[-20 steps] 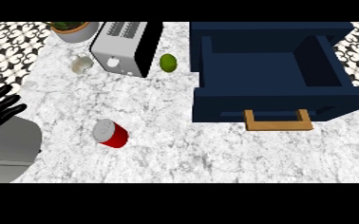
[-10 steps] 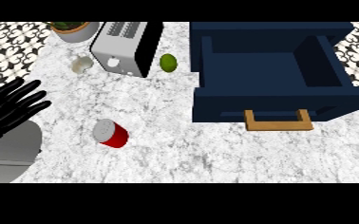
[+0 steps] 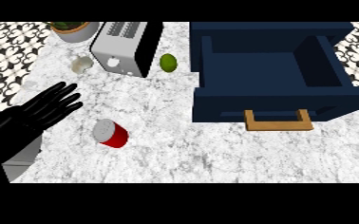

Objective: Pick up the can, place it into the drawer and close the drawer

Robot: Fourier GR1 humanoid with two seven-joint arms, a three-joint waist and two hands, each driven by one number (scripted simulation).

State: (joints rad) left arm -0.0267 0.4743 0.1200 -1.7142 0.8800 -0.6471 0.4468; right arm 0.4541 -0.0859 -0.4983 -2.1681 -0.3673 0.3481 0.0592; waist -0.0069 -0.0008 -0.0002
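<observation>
Left robot hand (image 3: 48, 108): fingers straight, holding nothing | can (image 3: 111, 133): we see it upright on the table (image 3: 210, 156), just right of and below that hand | open drawer (image 3: 270, 83): far right

No writing, label, brand, number or sign could be read on anything there. The red can (image 3: 111, 133) showed a plain side and a grey lid, the toaster (image 3: 126, 47) carried only a round knob on its front, and the dark blue drawer (image 3: 270, 71) bore nothing but its wooden handle (image 3: 278, 121).
</observation>
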